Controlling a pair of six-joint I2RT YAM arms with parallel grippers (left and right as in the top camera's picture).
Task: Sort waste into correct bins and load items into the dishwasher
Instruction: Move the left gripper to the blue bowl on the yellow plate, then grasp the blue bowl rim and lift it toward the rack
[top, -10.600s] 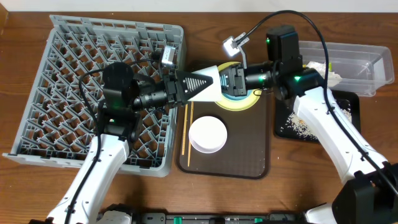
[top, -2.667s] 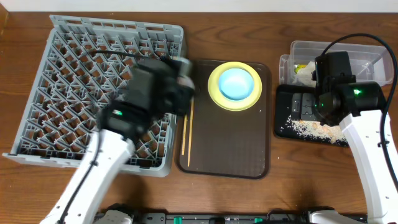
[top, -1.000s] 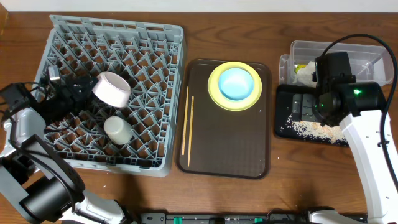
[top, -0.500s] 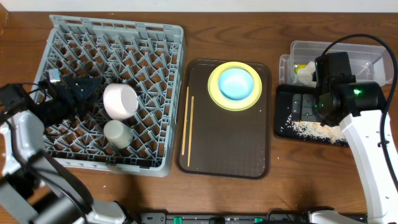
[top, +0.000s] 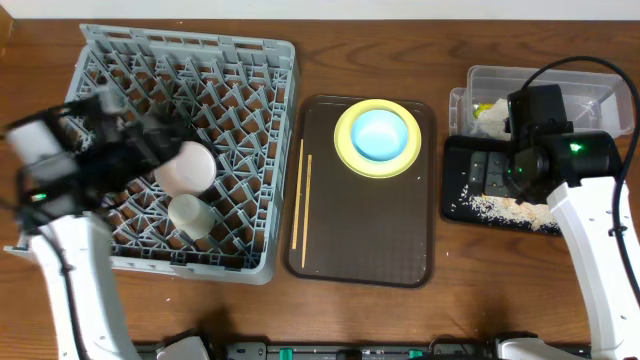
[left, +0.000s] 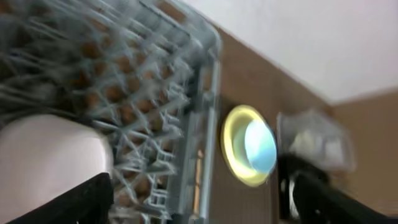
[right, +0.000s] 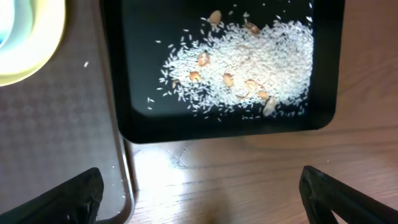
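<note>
Both jaws wide, blurred left gripper (left: 200, 185) perhaps touching white bowl (left: 50, 155), right gripper (right: 200, 175) over black tray (right: 134, 68)

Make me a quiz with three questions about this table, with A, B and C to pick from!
1. Where is the light blue bowl?
A. in the grey rack
B. on the yellow plate
C. in the clear tub

2. How many chopsticks lie on the brown tray?
A. four
B. one
C. two

3. How is the right gripper?
A. open, holding nothing
B. shut on a napkin
C. shut on a chopstick

Answers:
1. B: the overhead view shows the bowl sitting in the middle of the plate.
2. C: two thin sticks lie side by side near the tray's left edge.
3. A: the right wrist view shows its fingers spread wide with nothing between them.
</note>
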